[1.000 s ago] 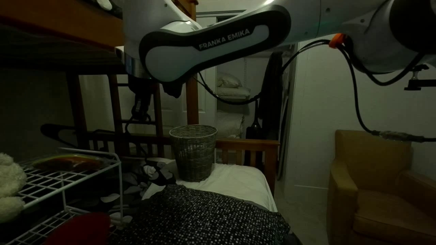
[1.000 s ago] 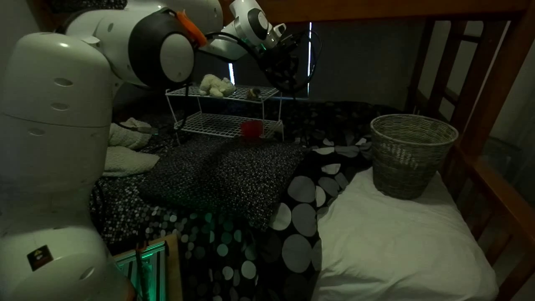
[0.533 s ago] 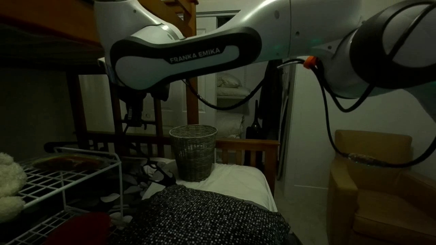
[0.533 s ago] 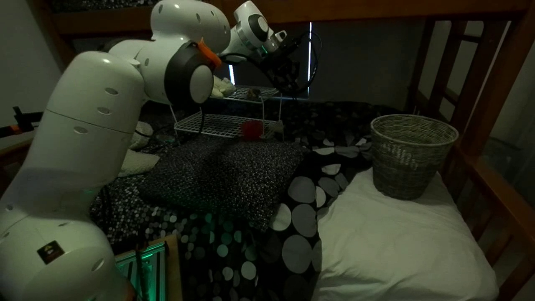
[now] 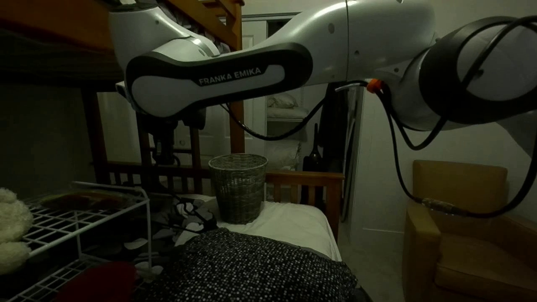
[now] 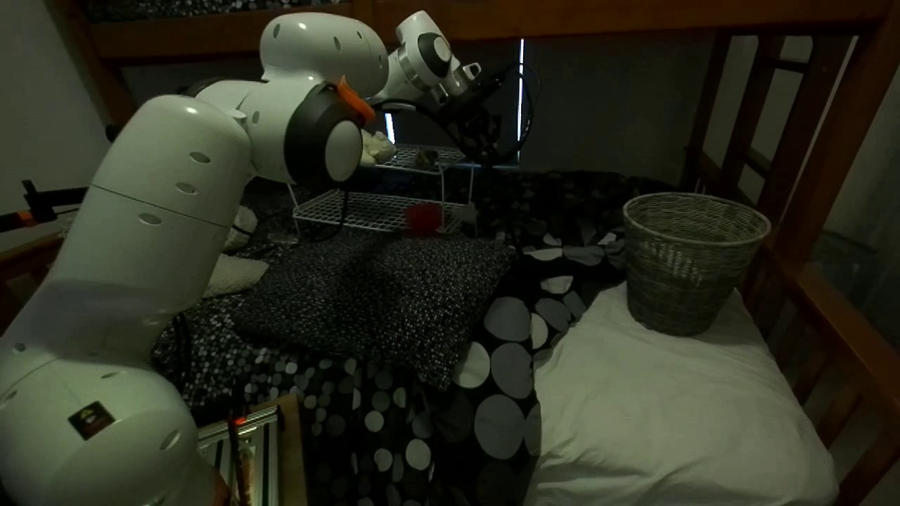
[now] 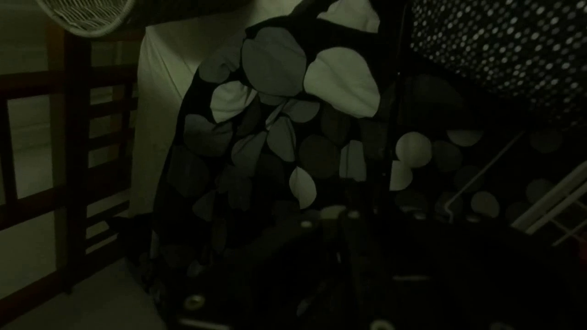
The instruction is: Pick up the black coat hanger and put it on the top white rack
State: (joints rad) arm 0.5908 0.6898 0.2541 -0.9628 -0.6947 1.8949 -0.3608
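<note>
Far left in an exterior view, a fluffy cream plush toy (image 5: pixel 13 226) is perched on the top white rack (image 5: pixel 84 227), and a flat orange-brown thing (image 5: pixel 84 200) is laid on that same grid. A red thing (image 5: pixel 98 281) can be spotted down at the lower shelf (image 6: pixel 344 211) in both exterior views. Just past the rack's right end, the gripper (image 5: pixel 164 160) is pointed downward, with the big white arm (image 5: pixel 226 77) stretched over from the right. The black coat hanger (image 5: pixel 209 225) is dangled from it, one corner angled down toward the basket side, so it's not been set on the rack yet. The jaws seem to be pinched narrow around the hanger, but it's super dark down there, so that can't be sworn to. Next along, a wicker basket (image 5: pixel 239 191) is stood upright on a white pillow (image 5: pixel 293 222), and way over right a tan armchair (image 5: pixel 459 209) is parked by the wall.

In the wrist view, the basket is caught in the top left corner, dotted bedding (image 7: pixel 275 64) is spread across the middle, the hanger's thin bar is lined up with the gripper right of centre, and some white rack wire is glimpsed at the right edge.
</note>
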